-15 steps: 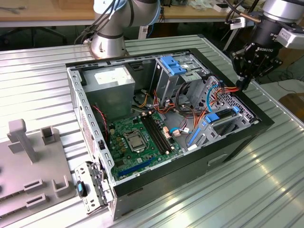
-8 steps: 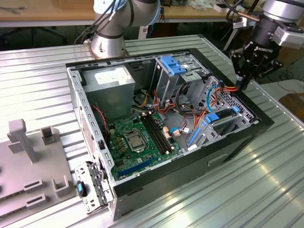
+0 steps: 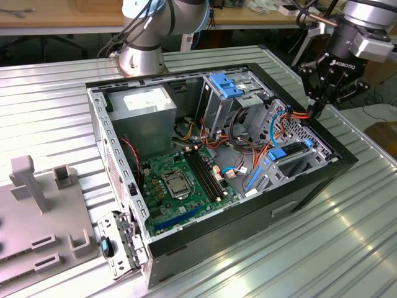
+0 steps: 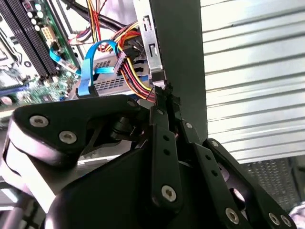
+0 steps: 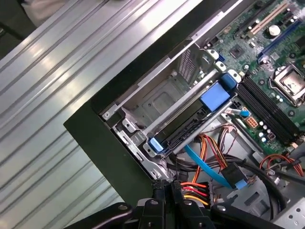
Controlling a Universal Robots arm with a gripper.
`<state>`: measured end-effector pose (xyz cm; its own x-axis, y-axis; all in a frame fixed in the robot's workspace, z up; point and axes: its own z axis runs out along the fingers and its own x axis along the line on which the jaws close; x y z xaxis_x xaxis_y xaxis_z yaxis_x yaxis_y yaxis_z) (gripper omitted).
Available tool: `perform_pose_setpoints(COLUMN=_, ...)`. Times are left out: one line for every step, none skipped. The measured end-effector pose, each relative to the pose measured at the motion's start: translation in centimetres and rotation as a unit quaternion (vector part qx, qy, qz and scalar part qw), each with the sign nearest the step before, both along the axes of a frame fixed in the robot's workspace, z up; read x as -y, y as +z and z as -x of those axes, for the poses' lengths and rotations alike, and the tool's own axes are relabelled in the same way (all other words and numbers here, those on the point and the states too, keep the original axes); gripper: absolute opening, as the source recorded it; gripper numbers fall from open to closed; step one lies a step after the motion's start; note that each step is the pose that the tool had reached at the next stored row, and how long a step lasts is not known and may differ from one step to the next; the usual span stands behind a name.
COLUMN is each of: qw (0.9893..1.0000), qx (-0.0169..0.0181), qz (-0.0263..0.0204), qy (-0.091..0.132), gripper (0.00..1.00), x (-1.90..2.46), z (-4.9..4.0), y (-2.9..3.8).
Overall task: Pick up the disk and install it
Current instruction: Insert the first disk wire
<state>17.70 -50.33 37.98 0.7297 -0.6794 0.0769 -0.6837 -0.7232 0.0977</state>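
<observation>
Arm holds still over the computer case [image 3: 298, 200]. The gripper [image 3: 313, 108] hangs at the case's rim, fingers pinched on the red-yellow cables [image 5: 196, 189]. The disk [image 5: 185, 123] sits on edge in the case's corner bay: dark body, blue frame ends.

The gripper [image 3: 314, 110] is showing black, the motherboard [image 3: 180, 180] green, the ribbed desk [image 3: 49, 99] silver, and the wire bundle [image 5: 194, 190] red, orange and yellow.

Hand [image 3: 314, 111] — above open computer case [image 3: 205, 248]
</observation>
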Motion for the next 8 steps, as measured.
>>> perform_pose_setpoints(qw=0.9999, qx=0.0, qz=0.0, qy=-0.011, gripper=0.17, x=0.0, z=0.0, y=0.0)
perform_pose_setpoints(qw=0.9998, qx=0.0, qz=0.0, qy=-0.022, gripper=0.17, x=0.0, z=0.0, y=0.0)
perform_pose_setpoints(qw=0.9995, qx=0.0, qz=0.0, qy=-0.031, gripper=0.17, x=0.0, z=0.0, y=0.0)
perform_pose_setpoints(qw=0.9992, qx=0.0, qz=0.0, qy=-0.04, gripper=0.17, x=0.0, z=0.0, y=0.0)
perform_pose_setpoints(qw=0.9988, qx=0.0, qz=0.0, qy=-0.048, gripper=0.17, x=0.0, z=0.0, y=0.0)
perform_pose_setpoints(qw=0.9985, qx=0.0, qz=0.0, qy=-0.055, gripper=0.17, x=0.0, z=0.0, y=0.0)
perform_pose_setpoints(qw=0.997, qx=0.0, qz=0.0, qy=-0.077, gripper=0.17, x=0.0, z=0.0, y=0.0)
perform_pose_setpoints(qw=0.9958, qx=0.0, qz=0.0, qy=-0.092, gripper=0.17, x=0.0, z=0.0, y=-0.01)
